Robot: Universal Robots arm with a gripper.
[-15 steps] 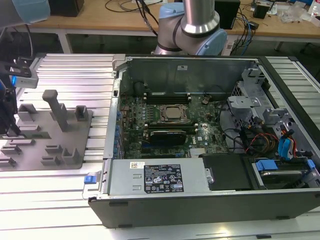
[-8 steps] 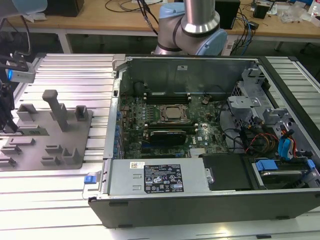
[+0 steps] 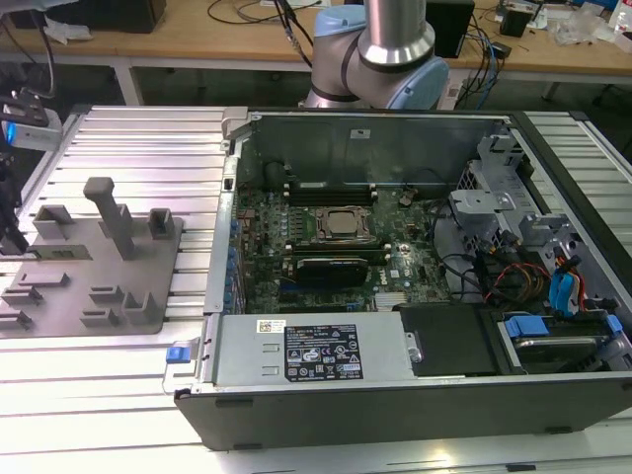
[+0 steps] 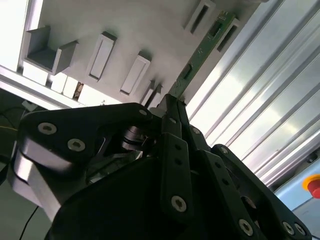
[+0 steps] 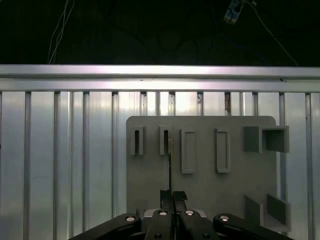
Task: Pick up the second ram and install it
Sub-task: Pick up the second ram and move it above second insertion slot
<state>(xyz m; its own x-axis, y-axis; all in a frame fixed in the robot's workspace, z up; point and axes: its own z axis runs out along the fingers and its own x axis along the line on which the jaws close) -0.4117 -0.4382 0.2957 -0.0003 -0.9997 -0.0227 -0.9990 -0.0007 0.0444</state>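
Tabletop (image 3: pixel 118 138) under me is all ribbed aluminium slats. Two things sit straight on it: a flat grey fixture plate (image 3: pixel 69 296) with slots and posts on the exterior view's left, and an open computer case (image 3: pixel 395 410) just beside it.

Wooden workbench (image 3: pixel 197 44), trailing cables (image 3: pixel 484 49), ribbed aluminium tabletop (image 3: pixel 128 138)

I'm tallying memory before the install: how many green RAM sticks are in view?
1: the second ram, at the grey fixture, one end clamped in the gripper. Any seated in the computer case may be hidden.
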